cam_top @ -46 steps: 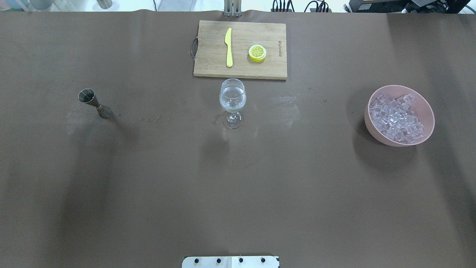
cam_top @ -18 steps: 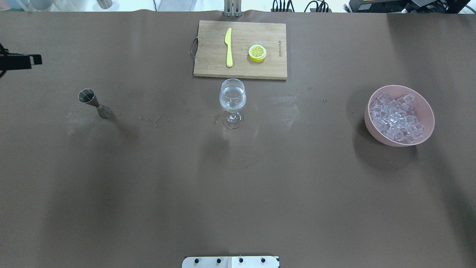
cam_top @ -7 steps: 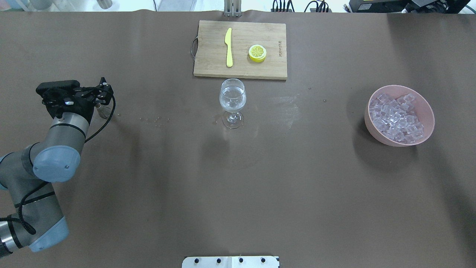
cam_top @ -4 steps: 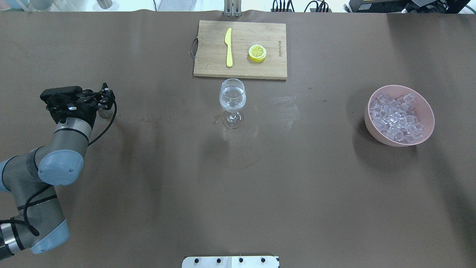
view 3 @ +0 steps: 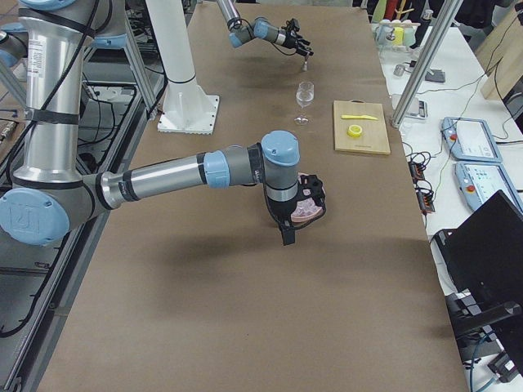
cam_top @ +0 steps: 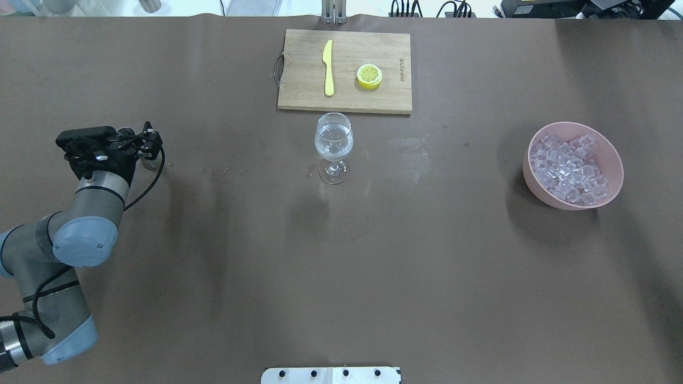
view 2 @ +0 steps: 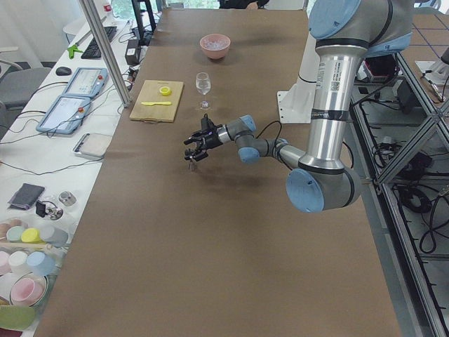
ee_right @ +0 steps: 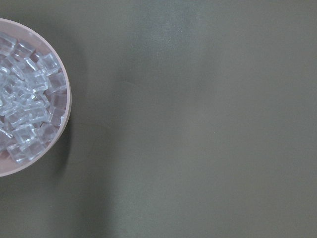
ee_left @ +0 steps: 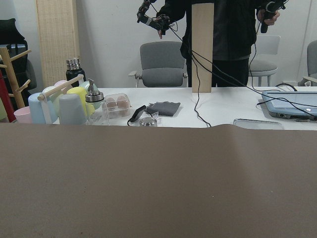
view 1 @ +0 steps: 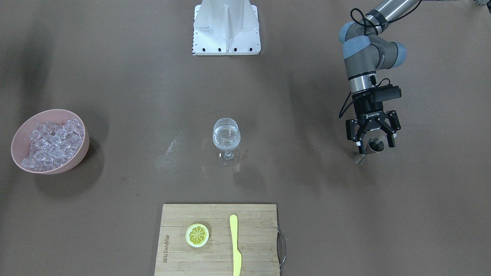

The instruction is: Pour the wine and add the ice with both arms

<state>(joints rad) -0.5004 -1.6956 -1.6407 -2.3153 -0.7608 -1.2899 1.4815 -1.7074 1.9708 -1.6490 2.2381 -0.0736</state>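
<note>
A wine glass (cam_top: 334, 141) stands mid-table with a small amount of clear wine (view 1: 226, 138) in its bowl. A steel jigger (view 1: 375, 145) stands at the robot's left. My left gripper (view 1: 374, 143) is open, its fingers on either side of the jigger's upper cup with gaps showing. In the overhead view the left gripper (cam_top: 140, 143) hides most of the jigger (cam_top: 149, 162). The ice (cam_top: 570, 169) fills a pink bowl (cam_top: 533, 181). My right gripper (view 3: 288, 235) shows only in the exterior right view, above the bowl; it is open.
A wooden cutting board (cam_top: 299, 90) with a yellow knife (cam_top: 328, 68) and a lemon slice (cam_top: 369, 76) lies beyond the glass. The white pedestal (view 1: 226, 27) stands at the robot's side. Small droplets (cam_top: 221, 172) lie between jigger and glass.
My left arm came in from the left and lowered its open gripper around the jigger. In the last half second it barely shifted. Glass, bowl and board have not moved.
</note>
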